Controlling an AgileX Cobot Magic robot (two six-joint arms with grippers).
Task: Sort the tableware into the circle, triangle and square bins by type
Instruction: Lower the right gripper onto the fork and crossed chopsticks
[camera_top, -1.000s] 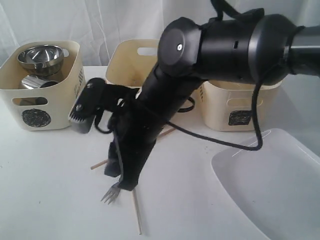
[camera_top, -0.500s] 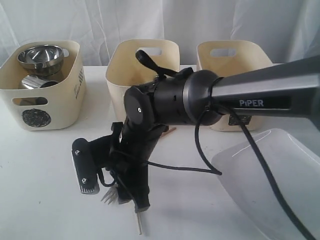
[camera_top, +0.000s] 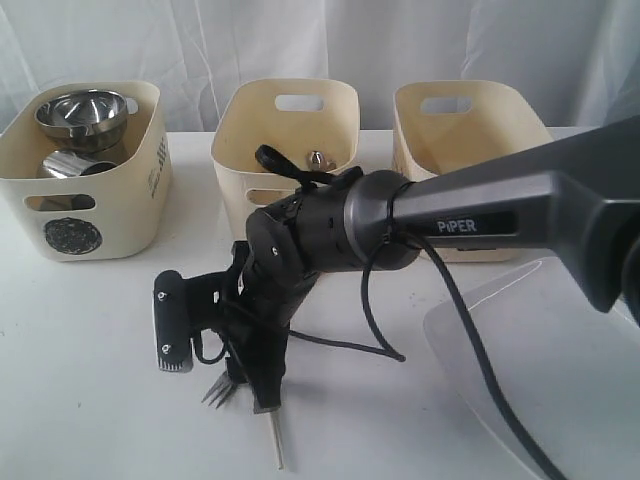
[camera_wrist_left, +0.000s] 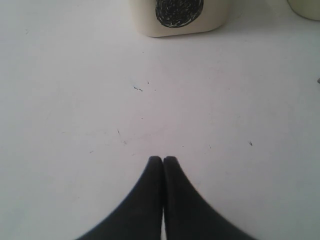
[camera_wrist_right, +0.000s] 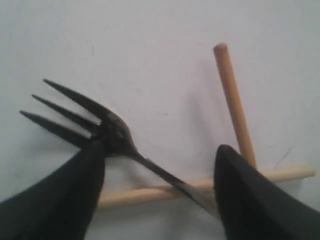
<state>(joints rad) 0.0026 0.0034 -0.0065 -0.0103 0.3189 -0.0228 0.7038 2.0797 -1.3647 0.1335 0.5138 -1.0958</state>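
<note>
A steel fork (camera_wrist_right: 102, 127) lies on the white table, its handle crossing over one of two wooden chopsticks (camera_wrist_right: 233, 100). My right gripper (camera_wrist_right: 160, 155) is open and low over the table, one finger on each side of the fork's handle. In the exterior view the fork's tines (camera_top: 218, 391) and a chopstick end (camera_top: 277, 442) stick out below the right gripper (camera_top: 250, 385). A steel bowl (camera_top: 82, 113) and a mug (camera_top: 64, 165) sit in the left bin (camera_top: 70, 235), which bears a circle mark. My left gripper (camera_wrist_left: 163, 160) is shut and empty over bare table.
The middle bin (camera_top: 285, 125) and the right bin (camera_top: 468, 125) stand at the back; a small steel piece (camera_top: 318, 158) shows in the middle one. A large white plate (camera_top: 545, 370) lies at the front right. The right arm reaches across the middle.
The right arm has dropped from above the fork down to the table, and its jaws have opened wide around the fork's handle. The left gripper has stayed shut.
</note>
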